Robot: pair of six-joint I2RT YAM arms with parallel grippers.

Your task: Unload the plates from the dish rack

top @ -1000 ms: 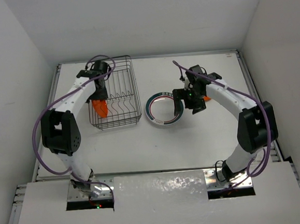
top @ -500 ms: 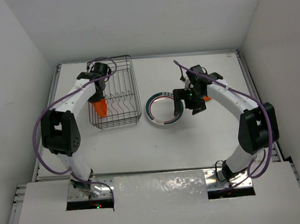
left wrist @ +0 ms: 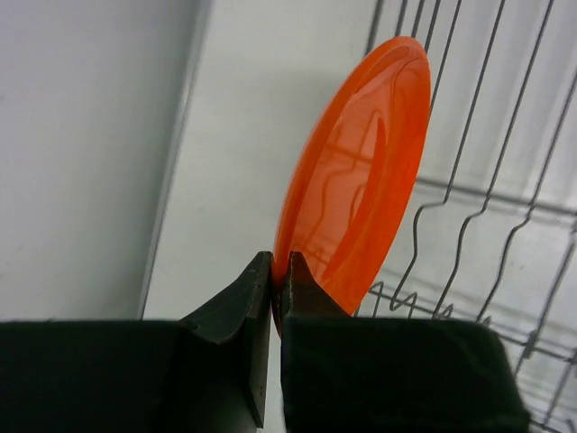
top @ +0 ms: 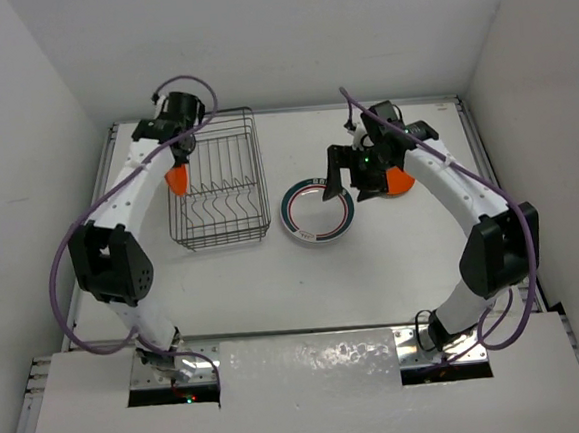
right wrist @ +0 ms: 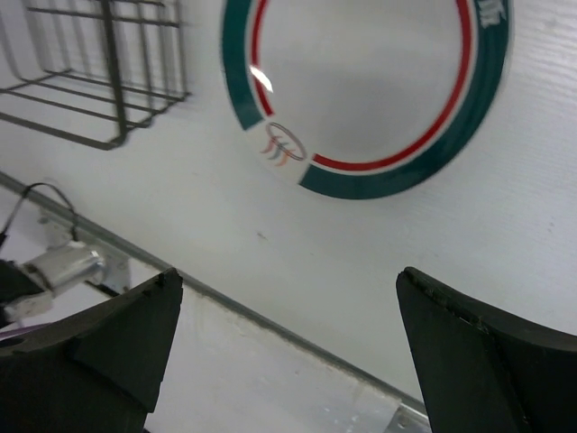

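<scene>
The white table carried the dish rack on its far left part. The white plate with a teal and red rim lay flat just right of the rack. A second orange plate was partly hidden under the right arm, to the right of the white plate. The small orange plate was held on edge at the rack's left side. In the left wrist view it stood before the rack wires.

The left gripper was clamped on the rim of the orange plate, its jaws drawn almost together with only the thin rim between them. The right gripper was spread wide with nothing held. It was hung above the table, with the white plate and a corner of the rack seen beyond its fingers.

A second before, the orange plate had been seated low in the near left part of the rack, and the left jaws had been partly open around it. Since then the jaws had been closed and the plate carried farther back along the left side. The right gripper had been shifted slightly toward the far edge, equally wide. The white plate had not been moved.
</scene>
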